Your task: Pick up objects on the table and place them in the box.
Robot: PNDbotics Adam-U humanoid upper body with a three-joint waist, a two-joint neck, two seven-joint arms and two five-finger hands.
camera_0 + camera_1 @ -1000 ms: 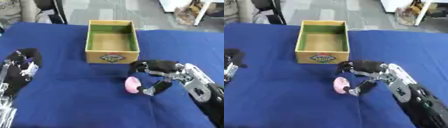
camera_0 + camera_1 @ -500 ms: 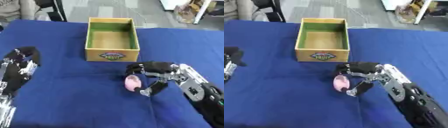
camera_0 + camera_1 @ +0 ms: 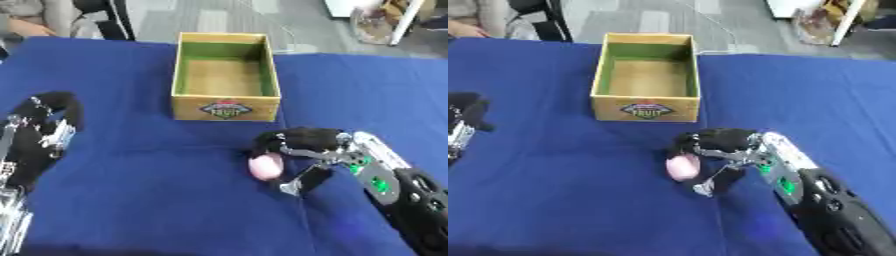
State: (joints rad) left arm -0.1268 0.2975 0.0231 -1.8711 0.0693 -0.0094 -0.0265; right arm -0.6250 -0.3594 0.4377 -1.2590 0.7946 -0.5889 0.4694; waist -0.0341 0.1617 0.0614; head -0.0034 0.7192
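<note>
A small pink rounded object (image 3: 265, 166) lies on the blue tablecloth (image 3: 157, 200), a short way in front of the box. My right hand (image 3: 311, 150) comes in from the lower right and wraps it: the black fingers (image 3: 284, 137) curl over its top and the thumb (image 3: 302, 181) reaches under its right side. The object still rests on the cloth. The open yellow cardboard box (image 3: 226, 107) with green inner walls stands at the middle back and looks empty. My left hand (image 3: 42, 131) rests open at the left edge, fingers up, holding nothing.
Beyond the table's far edge are grey floor, a chair leg (image 3: 118, 22) and clutter at the upper right. A person's sleeve (image 3: 31, 10) shows at the far left corner. Blue cloth stretches between my two hands.
My right hand has lowered and its fingers have come down round the pink object. The object and the left hand have hardly moved.
</note>
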